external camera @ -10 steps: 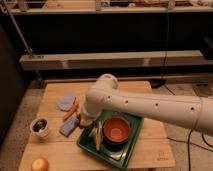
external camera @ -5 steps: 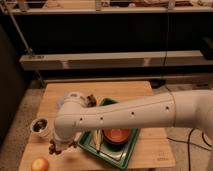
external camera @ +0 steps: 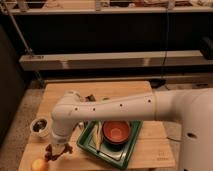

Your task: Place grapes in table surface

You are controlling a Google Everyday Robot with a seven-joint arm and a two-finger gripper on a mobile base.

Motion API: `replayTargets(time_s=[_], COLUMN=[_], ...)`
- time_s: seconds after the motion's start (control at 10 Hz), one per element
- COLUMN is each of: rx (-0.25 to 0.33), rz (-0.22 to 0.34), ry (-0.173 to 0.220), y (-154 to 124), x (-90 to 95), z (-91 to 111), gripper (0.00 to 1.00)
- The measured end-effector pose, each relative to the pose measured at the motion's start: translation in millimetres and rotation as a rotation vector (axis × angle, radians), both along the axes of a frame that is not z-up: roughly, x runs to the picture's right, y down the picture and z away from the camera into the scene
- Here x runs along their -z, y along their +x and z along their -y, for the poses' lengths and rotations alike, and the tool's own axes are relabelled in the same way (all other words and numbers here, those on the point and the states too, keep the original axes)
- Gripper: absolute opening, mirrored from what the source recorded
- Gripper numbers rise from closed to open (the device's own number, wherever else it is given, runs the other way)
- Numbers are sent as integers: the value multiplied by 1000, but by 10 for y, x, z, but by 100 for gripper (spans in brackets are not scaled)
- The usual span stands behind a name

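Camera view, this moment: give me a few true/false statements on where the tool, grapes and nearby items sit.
1. The tool hangs over the front left of the table surface. True.
2. The grapes lie inside the green tray. False: they are at the tool, left of the tray.
3. An orange bowl sits in the tray. True.
4. The yellow-orange fruit sits at the table's far right. False: front left corner, beside the grapes.
5. The white cup stands left of the arm. True.

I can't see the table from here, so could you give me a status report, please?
Pincer well above table surface, front-left. Grapes at pincer. Orange fruit right beside.
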State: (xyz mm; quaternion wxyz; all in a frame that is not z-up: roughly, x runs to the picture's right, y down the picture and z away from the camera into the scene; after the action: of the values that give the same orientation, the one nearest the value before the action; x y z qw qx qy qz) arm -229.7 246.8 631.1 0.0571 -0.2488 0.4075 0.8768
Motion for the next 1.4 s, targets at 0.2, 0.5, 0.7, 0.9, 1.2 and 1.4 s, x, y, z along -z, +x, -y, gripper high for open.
replayTargets(time_s=[0.2,0.5,0.7,0.9,1.2,1.4], rx=[-2,13,23,28,25,26], rz=[-12,-31,-42,-45,-47,-46], ry=[-11,-61,-77,-77,-75,-75], y=[-17,-30,-8,-1,10,1], x=[-151,-404,-524,-605,-627,-623], z=[-12,-116,-180,-246,-257,-259], gripper=[5,37,57,74,80,80])
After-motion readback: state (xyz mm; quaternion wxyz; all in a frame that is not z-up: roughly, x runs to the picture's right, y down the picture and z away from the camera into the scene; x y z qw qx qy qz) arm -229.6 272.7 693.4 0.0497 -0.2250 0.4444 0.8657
